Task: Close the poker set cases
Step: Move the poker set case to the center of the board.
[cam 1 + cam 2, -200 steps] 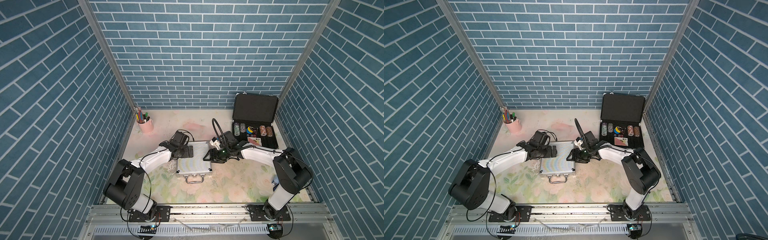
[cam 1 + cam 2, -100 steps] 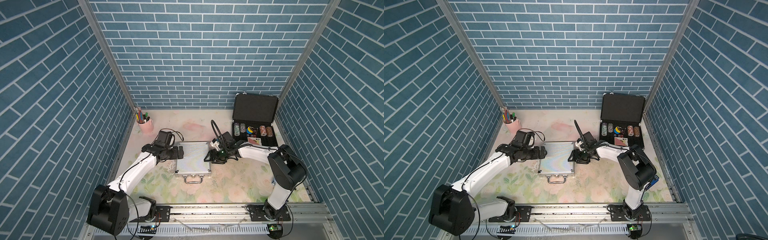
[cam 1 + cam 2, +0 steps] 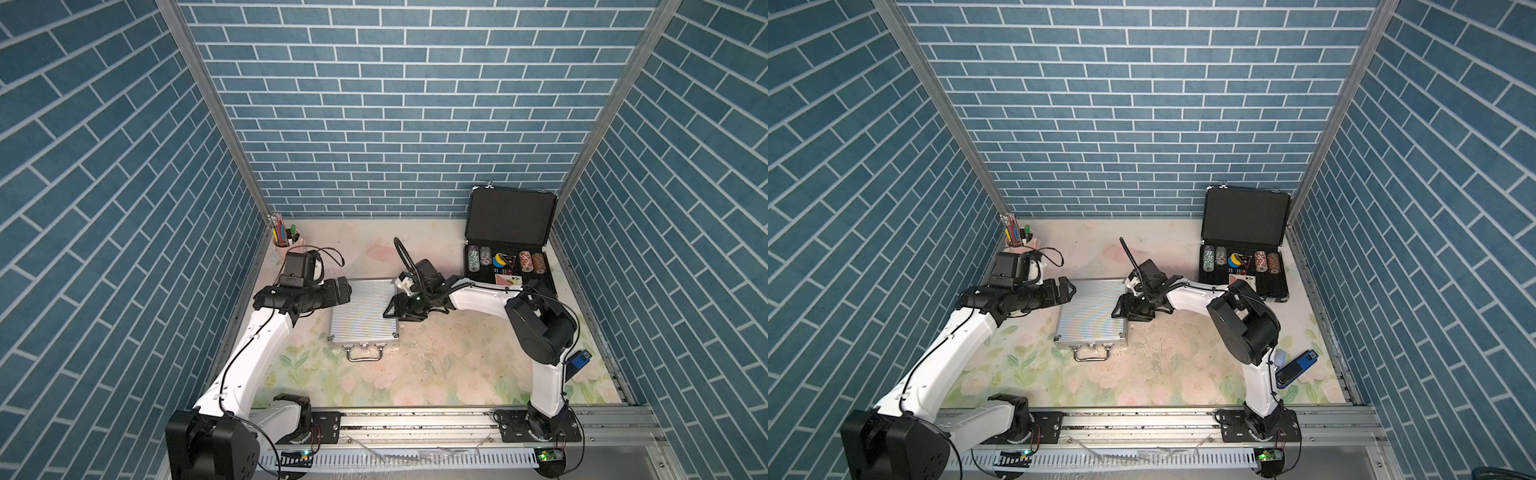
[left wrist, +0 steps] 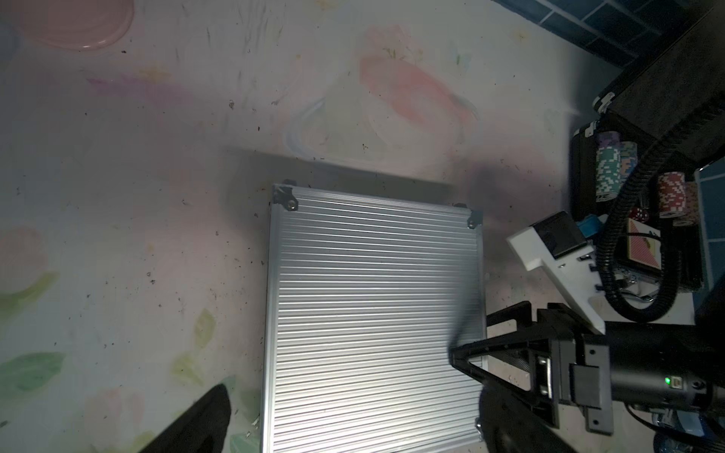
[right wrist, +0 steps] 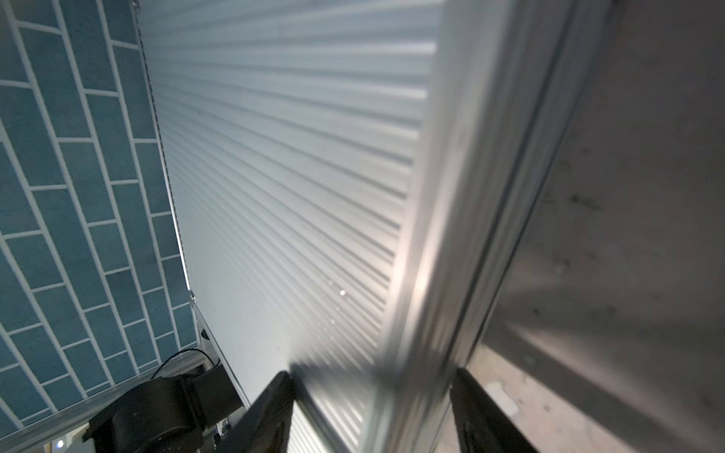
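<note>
My left claw [image 3: 344, 291] hangs wide open and empty while my right claw [image 3: 390, 309] straddles the edge of the silver case [image 3: 361, 318], grip uncertain; pinching there could skid it sideways.

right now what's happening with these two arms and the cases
Two robot arms are at the silver poker case. The silver case lies flat and shut in the middle of the table. The right claw straddles its right edge; whether it is pinching is unclear. The left claw is open at the case's far left corner, holding nothing. The black case at the back right is open, lid upright, chips showing, not yet closed.
</note>
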You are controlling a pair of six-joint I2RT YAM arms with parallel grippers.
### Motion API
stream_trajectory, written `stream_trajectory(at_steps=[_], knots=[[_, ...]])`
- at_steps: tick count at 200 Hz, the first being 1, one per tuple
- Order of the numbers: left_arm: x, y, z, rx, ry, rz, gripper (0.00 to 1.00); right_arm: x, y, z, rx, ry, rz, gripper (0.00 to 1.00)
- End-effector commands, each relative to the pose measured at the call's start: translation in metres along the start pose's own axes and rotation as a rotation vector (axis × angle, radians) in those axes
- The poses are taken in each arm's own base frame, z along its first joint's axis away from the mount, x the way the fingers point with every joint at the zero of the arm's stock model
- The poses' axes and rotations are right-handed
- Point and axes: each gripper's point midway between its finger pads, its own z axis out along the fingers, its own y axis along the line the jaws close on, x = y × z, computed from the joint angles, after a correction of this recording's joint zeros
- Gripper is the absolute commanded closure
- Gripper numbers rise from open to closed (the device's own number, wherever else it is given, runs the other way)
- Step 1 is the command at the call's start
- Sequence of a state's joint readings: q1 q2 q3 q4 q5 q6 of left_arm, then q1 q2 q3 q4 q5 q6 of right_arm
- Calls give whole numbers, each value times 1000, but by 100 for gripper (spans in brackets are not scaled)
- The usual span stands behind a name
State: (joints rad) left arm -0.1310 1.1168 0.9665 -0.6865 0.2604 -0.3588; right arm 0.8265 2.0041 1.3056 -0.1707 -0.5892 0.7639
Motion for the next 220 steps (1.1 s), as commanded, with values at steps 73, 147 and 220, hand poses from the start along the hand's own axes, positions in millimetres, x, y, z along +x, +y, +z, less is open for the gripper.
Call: stream_trajectory(at_steps=[73, 147, 220], knots=[[-9, 30, -23, -32, -55, -63, 0, -34, 97, 89, -166, 13, -78, 37], [-8, 37, -29, -51, -57, -67, 1, -61, 143, 124, -258, 4, -112, 37], [-1, 37, -23, -37, -34, -73, 0, -65, 119, 83, -157, -20, -102, 34]])
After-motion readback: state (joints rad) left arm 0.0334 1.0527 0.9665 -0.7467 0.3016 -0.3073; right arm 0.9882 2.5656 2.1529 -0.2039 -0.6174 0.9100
